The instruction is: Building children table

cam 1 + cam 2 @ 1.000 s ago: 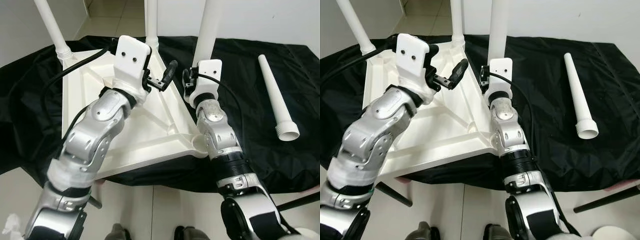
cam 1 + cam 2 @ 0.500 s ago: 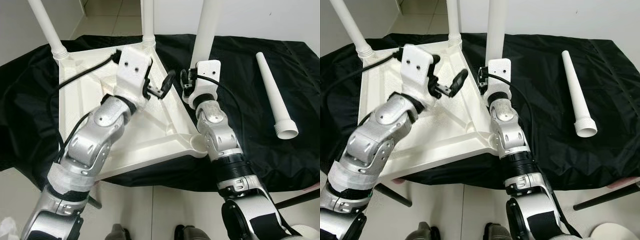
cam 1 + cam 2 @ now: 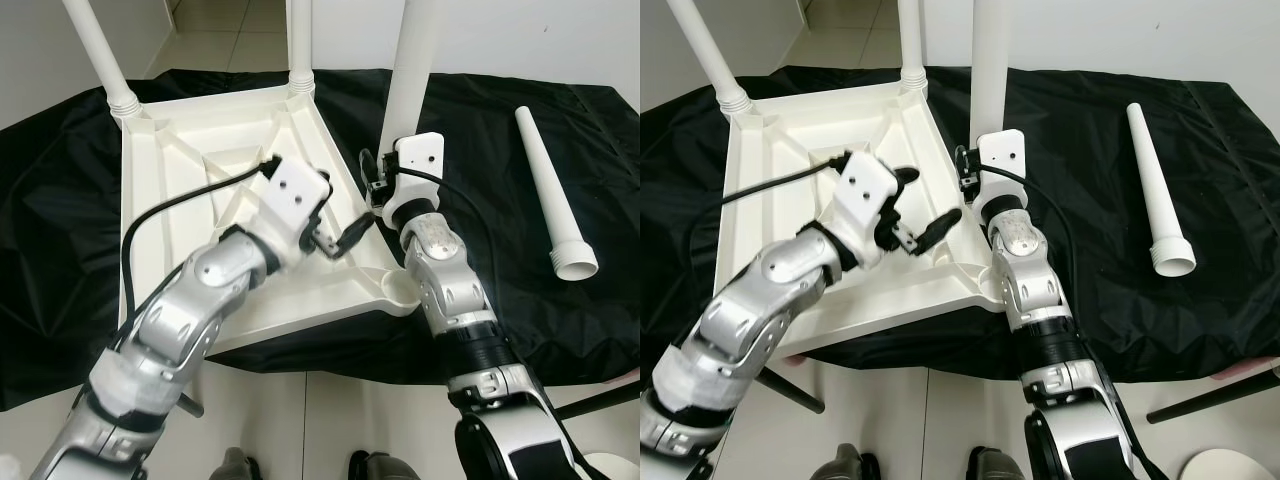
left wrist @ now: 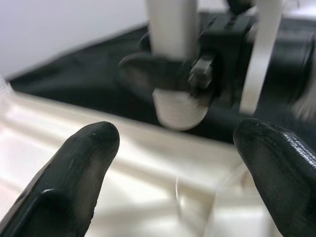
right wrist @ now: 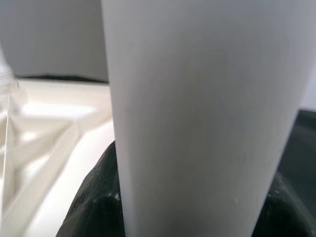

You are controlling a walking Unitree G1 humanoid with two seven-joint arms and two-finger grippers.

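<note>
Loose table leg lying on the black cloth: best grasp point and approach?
Grip the loose table leg mid-shaft, coming from above with the fingers across its length. It lies flat on the black cloth, narrow tip away from the robot and flared threaded end near; the straight middle looks easiest to span, and probably balances best.

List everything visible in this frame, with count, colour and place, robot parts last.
Tabletop: one, white, upside down on the black cloth, ribbed underside up.
Fitted legs: two, white, upright in the far corners.
Held leg: one, white, upright beside the tabletop's right edge.
Loose leg: one, white, lying on the cloth at right.
Cloth: one, black, spread on the floor.
Floor: pale tiles, near edge.
Left gripper: open, above the tabletop's near right corner.
Right gripper: shut on the held leg.
</note>
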